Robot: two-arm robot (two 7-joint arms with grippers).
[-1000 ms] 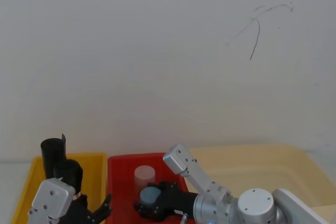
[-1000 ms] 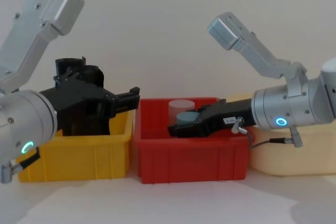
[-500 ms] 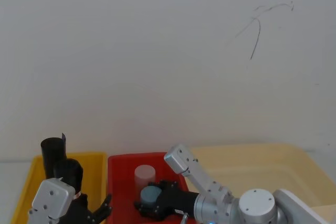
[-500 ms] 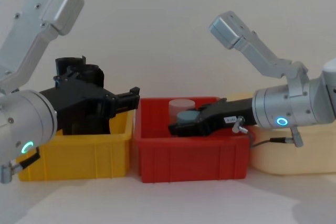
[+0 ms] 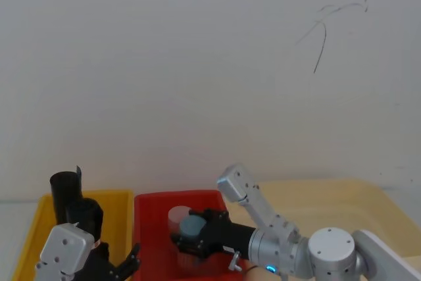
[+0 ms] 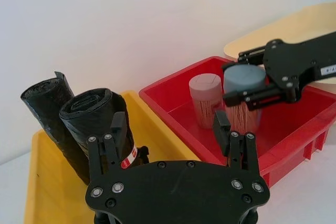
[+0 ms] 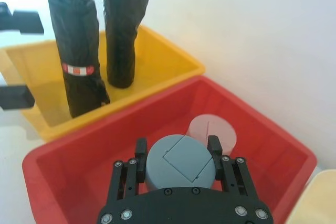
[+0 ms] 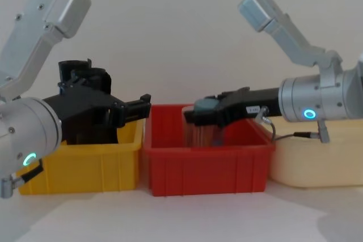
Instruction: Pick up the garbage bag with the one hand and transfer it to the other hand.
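Observation:
The garbage bag (image 6: pixel 97 124), a thick black roll with a red-and-white band, stands upright in the yellow bin (image 6: pixel 37 182); it also shows in the right wrist view (image 7: pixel 79 51) and the head view (image 5: pixel 85 214). My left gripper (image 6: pixel 169 127), the one hand, hovers open just in front of the bag, apart from it (image 8: pixel 144 106). My right gripper (image 7: pixel 177 148), the other hand with the white sticker, is shut on a jar of toothpicks with a grey-blue lid (image 7: pixel 178 163), held above the red bin's (image 8: pixel 204 168) rim (image 8: pixel 205 106).
A thinner black roll (image 6: pixel 44 103) stands behind the bag in the yellow bin. A jar of toothpicks with a pale pink lid (image 7: pixel 212 132) stands in the red bin. A cream tub (image 8: pixel 317 162) sits to the right of the red bin. A white wall is close behind.
My right gripper has risen with the grey-blue-lidded jar, from inside the red bin to above its rim. The left arm and the garbage bag have not moved.

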